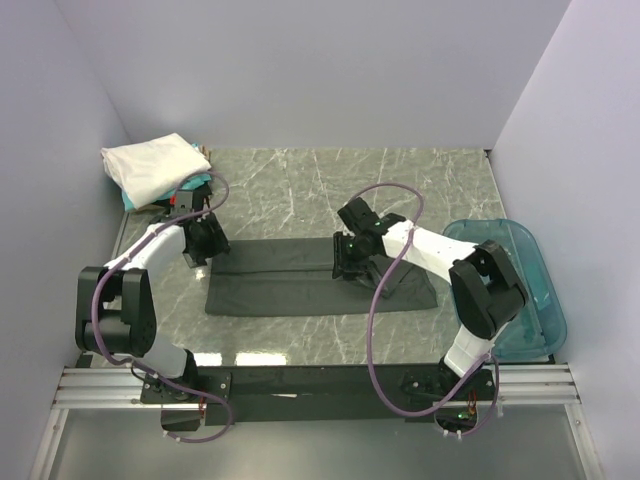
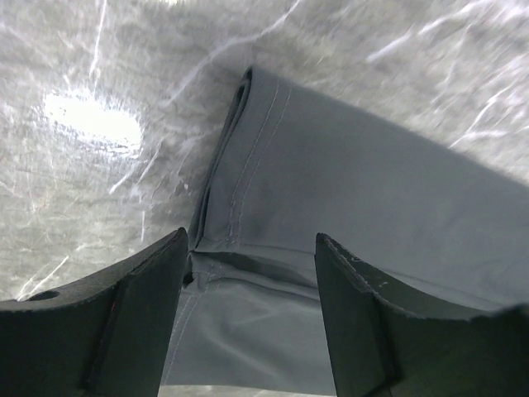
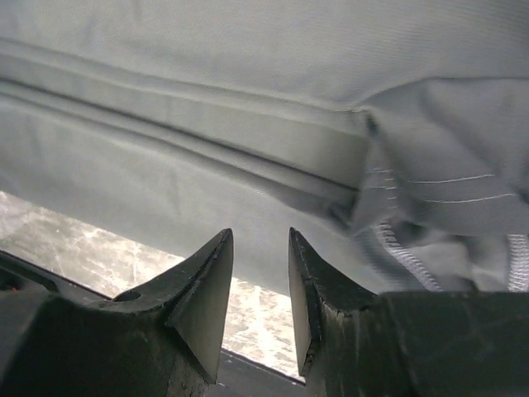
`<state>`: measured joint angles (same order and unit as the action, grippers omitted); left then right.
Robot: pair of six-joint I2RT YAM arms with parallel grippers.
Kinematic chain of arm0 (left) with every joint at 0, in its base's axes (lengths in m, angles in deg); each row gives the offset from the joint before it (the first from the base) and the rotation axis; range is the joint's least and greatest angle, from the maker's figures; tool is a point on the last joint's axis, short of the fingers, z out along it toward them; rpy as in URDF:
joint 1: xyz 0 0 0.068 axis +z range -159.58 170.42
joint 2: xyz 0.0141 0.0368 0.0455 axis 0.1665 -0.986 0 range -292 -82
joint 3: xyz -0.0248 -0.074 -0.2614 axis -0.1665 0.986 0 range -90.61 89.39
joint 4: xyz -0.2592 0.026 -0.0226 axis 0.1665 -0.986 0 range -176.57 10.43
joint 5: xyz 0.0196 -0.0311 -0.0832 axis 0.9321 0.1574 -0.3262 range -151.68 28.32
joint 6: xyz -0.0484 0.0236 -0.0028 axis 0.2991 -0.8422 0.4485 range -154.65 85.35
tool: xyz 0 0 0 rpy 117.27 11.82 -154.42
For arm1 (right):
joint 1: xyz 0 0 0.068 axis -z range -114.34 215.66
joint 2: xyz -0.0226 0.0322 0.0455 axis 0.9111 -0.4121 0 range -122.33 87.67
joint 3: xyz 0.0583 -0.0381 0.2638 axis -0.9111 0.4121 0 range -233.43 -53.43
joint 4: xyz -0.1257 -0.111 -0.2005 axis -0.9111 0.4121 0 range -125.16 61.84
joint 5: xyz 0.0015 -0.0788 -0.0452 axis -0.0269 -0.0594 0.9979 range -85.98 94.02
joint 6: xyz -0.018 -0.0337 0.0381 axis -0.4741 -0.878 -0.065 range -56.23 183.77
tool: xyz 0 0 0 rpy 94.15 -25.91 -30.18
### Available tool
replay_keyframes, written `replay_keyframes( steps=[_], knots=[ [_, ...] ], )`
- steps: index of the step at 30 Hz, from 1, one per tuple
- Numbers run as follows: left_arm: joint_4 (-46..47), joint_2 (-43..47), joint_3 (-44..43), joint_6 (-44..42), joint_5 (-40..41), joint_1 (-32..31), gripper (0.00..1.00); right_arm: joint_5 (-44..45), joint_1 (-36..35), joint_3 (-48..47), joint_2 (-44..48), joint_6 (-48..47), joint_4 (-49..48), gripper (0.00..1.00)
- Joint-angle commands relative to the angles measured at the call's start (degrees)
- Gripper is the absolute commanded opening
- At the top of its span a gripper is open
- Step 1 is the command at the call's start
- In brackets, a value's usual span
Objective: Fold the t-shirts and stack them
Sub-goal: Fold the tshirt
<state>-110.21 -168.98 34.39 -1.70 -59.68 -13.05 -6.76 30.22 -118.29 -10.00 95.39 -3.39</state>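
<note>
Both stand with jaws apart, empty: left gripper [image 2: 250, 240] at one end of the charcoal t-shirt [image 1: 290, 280], a long flat strip at the centre, right gripper [image 3: 260, 236] near its middle. I judge the crosswise fold comes next; it needs a pinch first.

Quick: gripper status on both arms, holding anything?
Left gripper: open wide at the dark grey t-shirt edge, holding nothing.
Right gripper: open, narrow gap, holding nothing.

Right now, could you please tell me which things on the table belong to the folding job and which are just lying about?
For the job:
dark grey t-shirt, folded into a strip
white t-shirt, folded
teal t-shirt, under it

Lying about:
blue plastic tub, by the right arm
</note>
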Motion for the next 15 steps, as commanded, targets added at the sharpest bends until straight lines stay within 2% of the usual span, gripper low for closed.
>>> replay_keyframes(
  steps=[1, 8, 15],
  knots=[
    [1.4, 1.0, 1.1, -1.4, -1.0, -0.2, 0.69, 2.3, -1.6, -2.7, -0.2, 0.5, 0.8, 0.40],
    [2.2, 1.4, 3.1, -1.5, -1.6, -0.2, 0.68, 3.2, -3.5, -3.2, 2.9, 2.0, 0.0, 0.40],
    [3.5, 1.6, 4.6, -0.7, -2.5, -0.2, 0.68, 5.2, 1.7, -3.2, 6.1, 1.7, -1.5, 0.41]
  ],
)
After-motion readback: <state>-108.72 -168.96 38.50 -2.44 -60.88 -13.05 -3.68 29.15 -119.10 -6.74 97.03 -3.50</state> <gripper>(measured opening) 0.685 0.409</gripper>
